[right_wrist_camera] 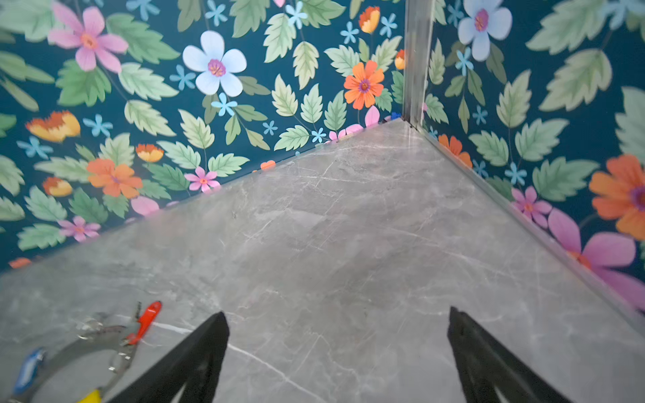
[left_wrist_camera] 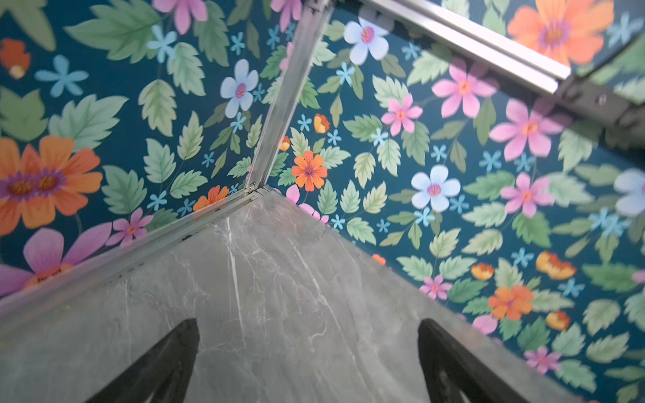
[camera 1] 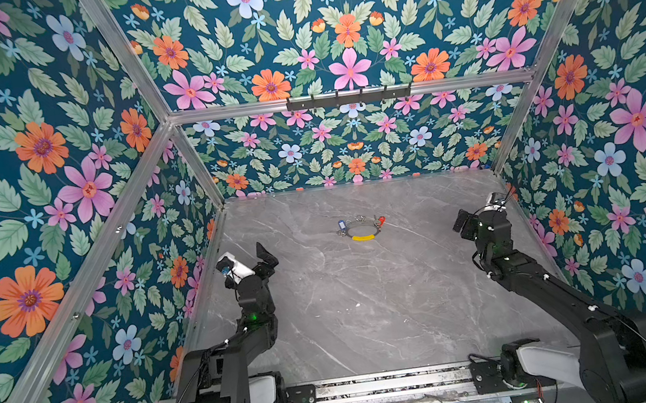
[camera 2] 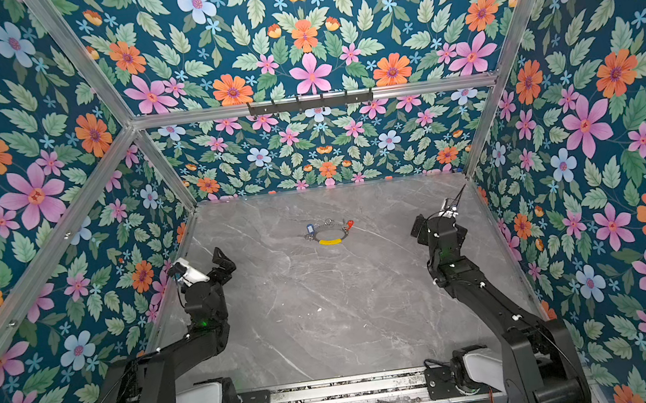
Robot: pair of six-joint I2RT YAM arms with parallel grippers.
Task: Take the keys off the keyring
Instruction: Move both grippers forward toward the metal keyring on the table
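Note:
The keyring (camera 1: 363,238) (camera 2: 331,241), a thin silver hoop with a yellow sleeve on its near arc, lies flat on the far middle of the grey marble table (camera 1: 368,310). Small silver keys cluster along its far arc, one with a blue tag (camera 1: 342,225) at the left and one with a red tag (camera 1: 380,220) at the right. My left gripper (camera 1: 267,259) (left_wrist_camera: 307,324) hovers open and empty near the left wall. My right gripper (camera 1: 463,224) (right_wrist_camera: 338,314) is open and empty near the right wall. The right wrist view shows the hoop (right_wrist_camera: 69,350) and red tag (right_wrist_camera: 148,319) beside one finger.
Floral walls with aluminium posts enclose the table on three sides. A black hook rail (camera 1: 348,98) hangs on the back wall's crossbar. The arm bases sit on a metal rail (camera 1: 378,388) along the front edge.

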